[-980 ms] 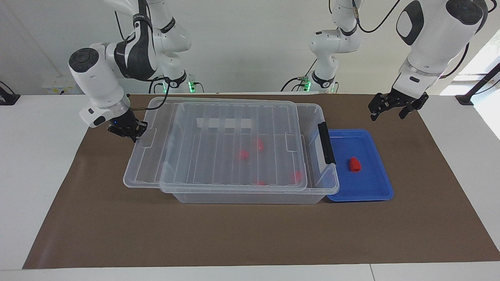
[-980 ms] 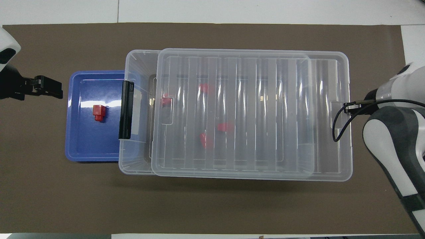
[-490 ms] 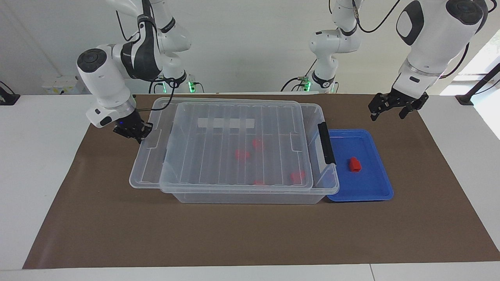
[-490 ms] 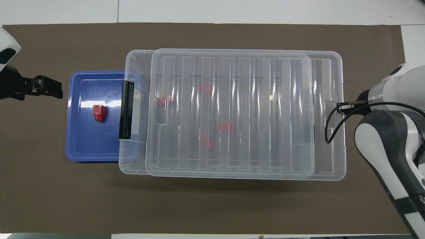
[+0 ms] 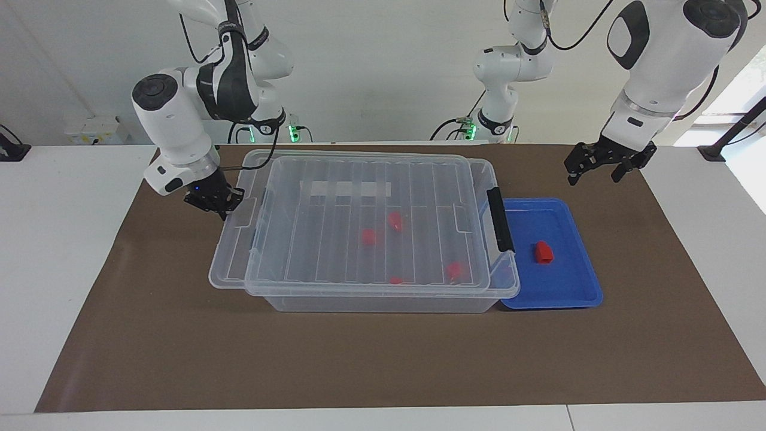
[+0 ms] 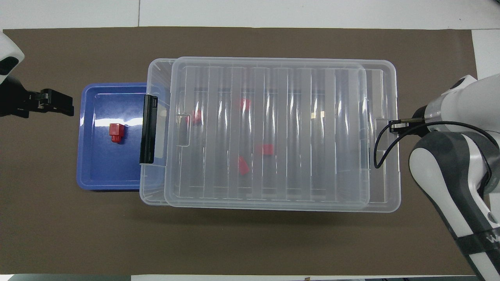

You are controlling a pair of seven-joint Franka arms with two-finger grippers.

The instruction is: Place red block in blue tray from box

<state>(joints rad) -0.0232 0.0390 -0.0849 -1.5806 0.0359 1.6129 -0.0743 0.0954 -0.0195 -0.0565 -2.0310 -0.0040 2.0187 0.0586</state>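
Block: the red block (image 5: pixel 543 252) lies in the blue tray (image 5: pixel 574 287), off to one side of the left gripper (image 5: pixel 600 168) fingers, spread apart; right gripper (image 5: pixel 216 203) fingers clamp the lid (image 5: pixel 353 233) tab.

My right claw (image 5: pixel 216 202) sits at the lid's (image 5: pixel 359 227) end tab; from overhead it is in view. My left arm (image 5: pixel 603 164) is cut off by the overhead picture's edge. Red blocks (image 5: pixel 368 236) in the box (image 5: pixel 383 302) blur behind ribbed plastic. The tray's (image 5: pixel 574 296) near edge slips under the box rim.
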